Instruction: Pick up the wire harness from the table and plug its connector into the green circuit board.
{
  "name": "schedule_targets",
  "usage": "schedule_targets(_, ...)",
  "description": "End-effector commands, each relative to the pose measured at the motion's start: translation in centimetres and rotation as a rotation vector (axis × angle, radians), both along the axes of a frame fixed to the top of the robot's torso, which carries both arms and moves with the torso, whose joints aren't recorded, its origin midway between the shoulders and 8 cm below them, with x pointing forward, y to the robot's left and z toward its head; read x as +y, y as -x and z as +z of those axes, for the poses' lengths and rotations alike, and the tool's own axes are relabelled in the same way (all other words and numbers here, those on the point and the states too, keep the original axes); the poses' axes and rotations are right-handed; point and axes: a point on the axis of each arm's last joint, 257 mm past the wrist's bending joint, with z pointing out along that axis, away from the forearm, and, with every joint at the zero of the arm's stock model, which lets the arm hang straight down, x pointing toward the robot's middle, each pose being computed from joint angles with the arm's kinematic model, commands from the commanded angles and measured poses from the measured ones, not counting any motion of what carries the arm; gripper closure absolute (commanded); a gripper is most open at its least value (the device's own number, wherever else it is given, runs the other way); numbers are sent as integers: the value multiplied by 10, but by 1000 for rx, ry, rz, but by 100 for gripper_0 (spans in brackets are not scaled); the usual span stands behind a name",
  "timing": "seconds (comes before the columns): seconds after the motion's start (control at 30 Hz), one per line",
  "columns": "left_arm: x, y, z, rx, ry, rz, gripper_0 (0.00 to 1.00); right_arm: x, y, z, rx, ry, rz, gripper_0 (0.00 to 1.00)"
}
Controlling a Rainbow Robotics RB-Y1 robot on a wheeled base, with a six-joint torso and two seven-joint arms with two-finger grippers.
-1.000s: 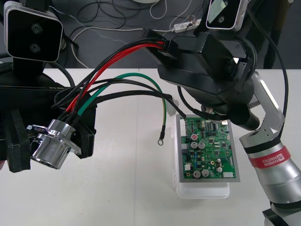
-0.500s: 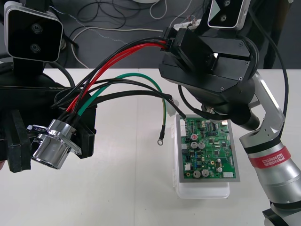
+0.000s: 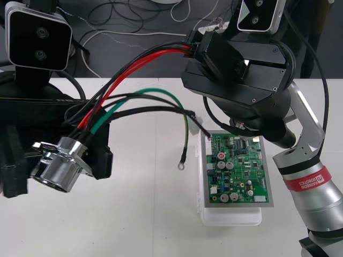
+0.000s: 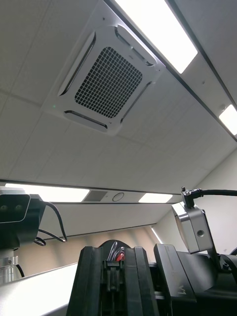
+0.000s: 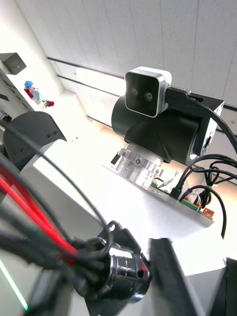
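My left gripper [image 3: 56,165] has opened around the socket [image 3: 52,174]; my right gripper [image 4: 113,291] pinches the plug [image 3: 194,51] above the far edge of the tabletop [image 3: 150,214]. The writing on the ring [image 3: 305,181] I cannot read.

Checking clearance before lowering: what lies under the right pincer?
The board on its white base shows just nearer than the right pincer, shut on the plug. Its far edge and the table beyond are covered by that arm.
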Motion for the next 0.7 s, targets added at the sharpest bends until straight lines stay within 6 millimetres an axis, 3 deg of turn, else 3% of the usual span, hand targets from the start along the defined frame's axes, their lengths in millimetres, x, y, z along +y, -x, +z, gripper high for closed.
schedule_targets(0.03,1,16,-5,-43,37,-32,0,5,20,18,-68,-47,24,100)
schedule_targets(0.23,0,12,-7,-74,35,8,0,4,19,18,-68,-51,21,100)
schedule_targets(0.57,8,-18,-9,-190,-18,211,0,4,19,17,-75,-52,12,100)
schedule_targets(0.7,20,-32,-7,-215,-59,283,0,2,17,12,-91,-24,-9,100)
